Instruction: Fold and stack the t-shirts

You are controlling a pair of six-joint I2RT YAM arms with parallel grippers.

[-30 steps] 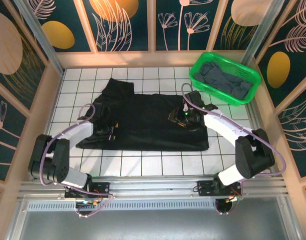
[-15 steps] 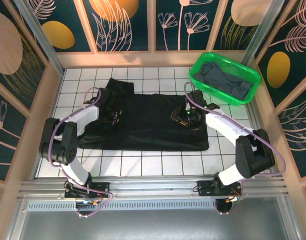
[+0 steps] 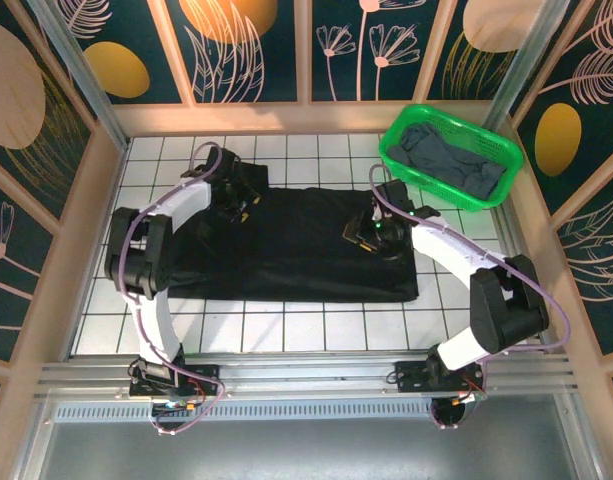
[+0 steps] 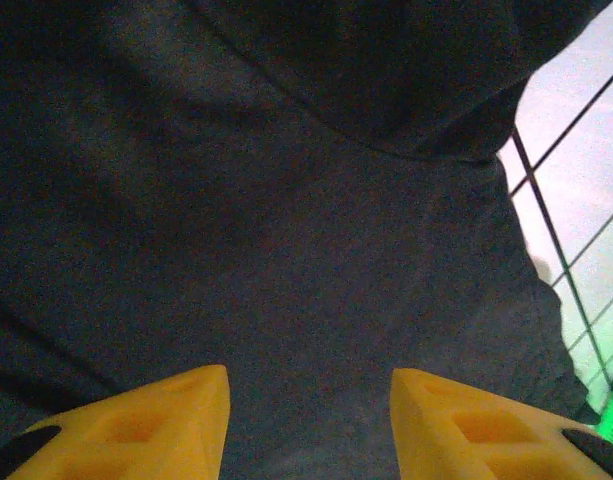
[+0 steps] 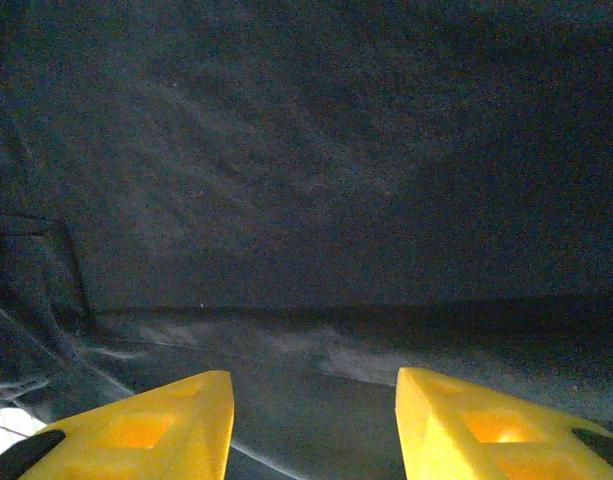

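Both the left pincer [image 4: 309, 372] and the right pincer [image 5: 314, 372] gape partway, empty, over the black t-shirt [image 3: 306, 265], their yellow fingers cut off below, cloth folds lost in shadow.

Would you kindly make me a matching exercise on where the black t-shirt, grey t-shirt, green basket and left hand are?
Column one:
1 black t-shirt
2 grey t-shirt
3 green basket
4 left hand

Column two:
A inside the basket
B at the far right corner of the tiled table
C above the black shirt's far left part
D folded lengthwise on the table

Pairs: 1-D, 2-A, 3-B, 4-C
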